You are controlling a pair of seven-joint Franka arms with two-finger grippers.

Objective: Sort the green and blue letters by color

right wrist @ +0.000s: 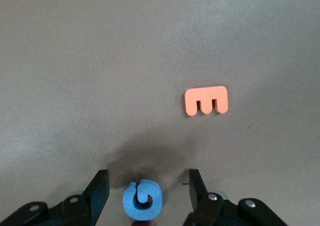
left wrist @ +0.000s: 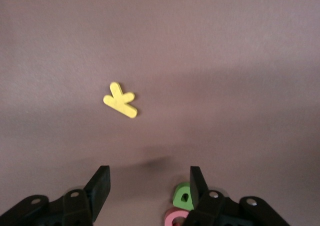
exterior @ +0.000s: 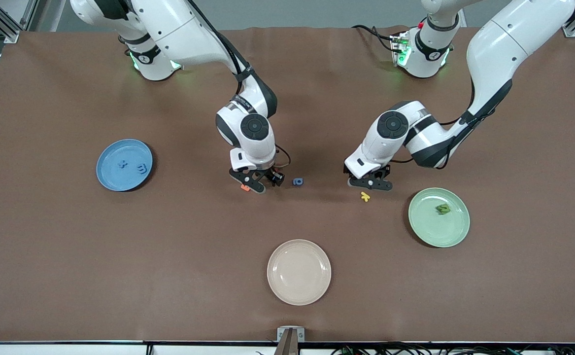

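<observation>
Two blue letters [exterior: 122, 164] [exterior: 143, 168] lie on the blue plate [exterior: 110, 172]. Another blue letter [exterior: 297, 182] lies on the table beside my right gripper [exterior: 256, 181]. In the right wrist view, a curled blue letter [right wrist: 142, 200] lies on the table between the open fingers of the right gripper [right wrist: 148, 178], touching neither. A green letter [exterior: 443, 209] lies on the green plate [exterior: 430, 231]. My left gripper [exterior: 370, 183] is open and empty. In the left wrist view, the left gripper [left wrist: 149, 175] has a green letter [left wrist: 183, 196] partly hidden by one finger [left wrist: 197, 183].
An orange letter [exterior: 244, 187] [right wrist: 206, 100] lies by the right gripper. A yellow letter [exterior: 364, 196] [left wrist: 120, 100] lies by the left gripper, and a pink letter [left wrist: 175, 218] lies next to the green one. A beige plate [exterior: 299, 271] sits nearest the front camera.
</observation>
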